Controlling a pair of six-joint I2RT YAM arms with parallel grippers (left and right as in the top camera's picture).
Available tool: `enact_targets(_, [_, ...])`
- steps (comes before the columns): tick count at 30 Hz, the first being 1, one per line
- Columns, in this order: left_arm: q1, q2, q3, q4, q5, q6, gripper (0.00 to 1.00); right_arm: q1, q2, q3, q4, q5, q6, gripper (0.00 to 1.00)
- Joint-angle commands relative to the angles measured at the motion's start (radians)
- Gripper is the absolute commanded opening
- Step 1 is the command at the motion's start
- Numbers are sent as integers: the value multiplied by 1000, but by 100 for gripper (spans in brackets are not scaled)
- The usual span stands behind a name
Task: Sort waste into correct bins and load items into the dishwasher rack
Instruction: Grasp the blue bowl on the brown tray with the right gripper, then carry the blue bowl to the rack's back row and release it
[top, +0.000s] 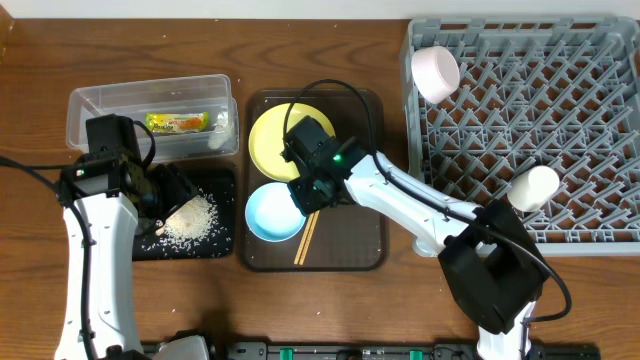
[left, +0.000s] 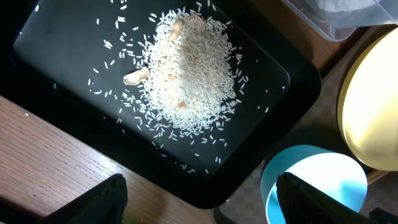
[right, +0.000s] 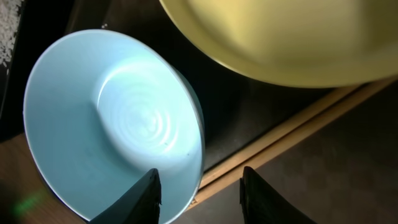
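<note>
The light blue bowl (top: 270, 215) and the yellow plate (top: 275, 140) sit on a brown serving tray, with the chopsticks (top: 307, 238) beside the bowl. My right gripper (top: 305, 195) is open and straddles the bowl's right rim. In the right wrist view one finger is inside the bowl (right: 118, 118), the other is over the chopsticks (right: 292, 130), and the gripper (right: 202, 196) holds nothing. The rice (top: 190, 220) lies heaped in the black tray (top: 215, 250). My left gripper (left: 205, 202) is open and empty above that tray's corner. The wrapper (top: 178, 122) lies in the clear tub (top: 90, 105). The white bowl (top: 436, 72) and the pale cup (top: 533, 187) are in the grey rack (top: 530, 130).
The brown serving tray (top: 350, 250) stands between the black tray and the rack. The left wrist view shows the rice (left: 186, 74), the blue bowl (left: 311, 180) and the plate's edge (left: 373, 112). The right arm's cable loops over the plate.
</note>
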Motion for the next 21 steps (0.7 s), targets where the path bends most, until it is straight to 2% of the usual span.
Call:
enact_targets(1, [5, -1, 2, -7, -12, -8, 79, 3, 35, -2, -16, 10, 33, 39])
enact_targets(7, [5, -1, 2, -7, -12, -8, 79, 16, 68, -2, -14, 1, 55, 31])
enact_targets(10, [5, -1, 2, -7, -12, -8, 79, 17, 68, -2, -3, 2, 56, 13])
enact_targets(13, [5, -1, 2, -7, -12, -8, 79, 13, 62, 2, 1, 2, 59, 1])
enact_targets(17, [5, -1, 2, -7, -12, -8, 79, -22, 11, 12, -2, 32, 48, 1])
enact_targets(21, [5, -1, 2, -7, -12, -8, 79, -87, -113, 16, -1, 127, 21, 1])
